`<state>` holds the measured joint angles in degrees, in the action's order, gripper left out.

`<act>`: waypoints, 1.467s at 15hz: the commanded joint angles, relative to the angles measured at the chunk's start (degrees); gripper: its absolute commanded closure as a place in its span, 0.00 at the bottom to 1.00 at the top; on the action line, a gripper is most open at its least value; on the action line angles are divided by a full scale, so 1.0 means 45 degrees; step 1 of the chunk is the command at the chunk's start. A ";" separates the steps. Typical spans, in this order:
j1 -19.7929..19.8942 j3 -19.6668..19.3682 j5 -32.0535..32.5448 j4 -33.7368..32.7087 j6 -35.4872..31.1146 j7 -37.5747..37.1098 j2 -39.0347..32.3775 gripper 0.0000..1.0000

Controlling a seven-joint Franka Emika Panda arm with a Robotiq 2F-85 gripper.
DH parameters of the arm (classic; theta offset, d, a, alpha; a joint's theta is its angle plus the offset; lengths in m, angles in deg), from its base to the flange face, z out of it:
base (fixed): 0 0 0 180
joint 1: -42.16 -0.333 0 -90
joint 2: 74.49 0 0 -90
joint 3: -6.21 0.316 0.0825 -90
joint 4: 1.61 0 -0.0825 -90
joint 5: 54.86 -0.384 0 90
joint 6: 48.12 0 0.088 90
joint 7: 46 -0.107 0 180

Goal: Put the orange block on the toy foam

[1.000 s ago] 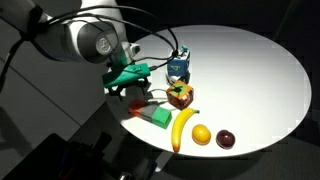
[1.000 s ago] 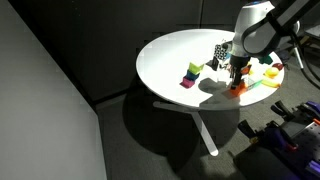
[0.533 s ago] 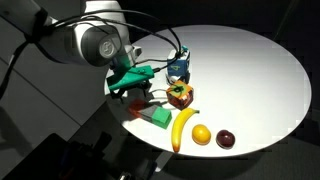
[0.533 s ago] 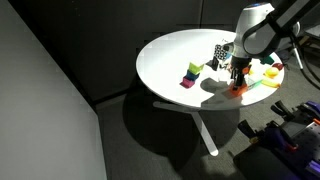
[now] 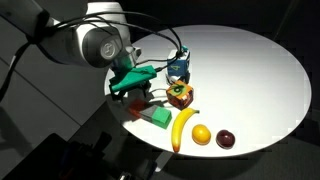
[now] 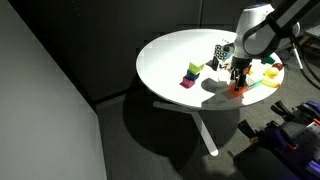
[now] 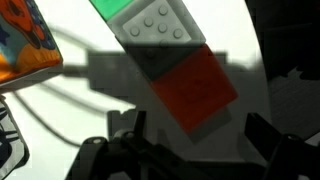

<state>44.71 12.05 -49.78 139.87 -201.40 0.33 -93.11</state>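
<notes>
The orange block lies flat on the white table, end to end with a grey block. My gripper hangs open just above it, with dark fingers spread wide on either side of its near end. In both exterior views the gripper is low over the orange block near the table edge. The blue-and-white toy foam stands apart, further in on the table.
A green block, a brown-orange cube with a green-yellow top, a banana, an orange fruit and a dark plum lie near. A green-and-purple stack stands further off. An orange-and-blue patterned object shows at the wrist view's left.
The arm has shifted only slightly over the orange block. The gripper stays open and nothing has been taken hold of.
</notes>
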 commanded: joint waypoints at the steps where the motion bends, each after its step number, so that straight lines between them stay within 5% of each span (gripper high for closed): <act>1: 0.0278 0.0143 0.0210 -0.0054 -0.0103 0.0498 -0.0045 0.00; 22: 0.0353 -0.0287 0.0812 0.0017 -0.0078 0.1082 -0.0102 0.00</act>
<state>45.38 10.87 -47.72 139.88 -201.40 4.31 -93.70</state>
